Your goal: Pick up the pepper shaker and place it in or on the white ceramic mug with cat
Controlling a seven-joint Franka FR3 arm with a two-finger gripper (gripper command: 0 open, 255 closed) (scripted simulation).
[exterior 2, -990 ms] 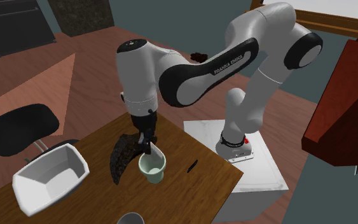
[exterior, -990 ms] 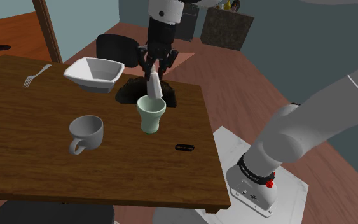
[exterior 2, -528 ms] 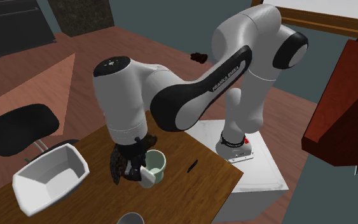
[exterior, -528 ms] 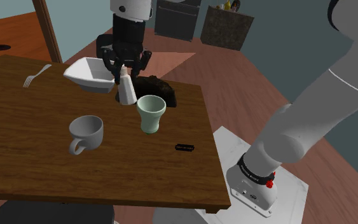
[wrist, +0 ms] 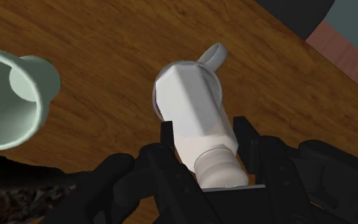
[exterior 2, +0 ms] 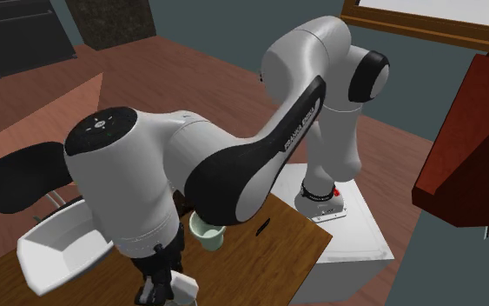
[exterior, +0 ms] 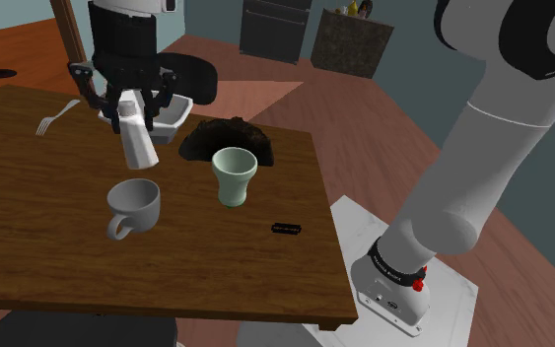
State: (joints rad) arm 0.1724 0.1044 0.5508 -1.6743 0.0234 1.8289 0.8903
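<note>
Holding pepper shaker (exterior: 138,136) above white mug (exterior: 134,205).
Clamped at cap end between both fingers (wrist: 167,141) of black gripper (wrist: 204,132) (squarely centred).

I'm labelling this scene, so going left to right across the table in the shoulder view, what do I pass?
fork → white mug → pale green cup → small black object. The held shaker overlaps the mug's span, so it's left out.

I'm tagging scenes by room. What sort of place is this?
Probably a home dining area: a wooden table with a fork, a white bowl and a mug, a black chair beside it.
</note>
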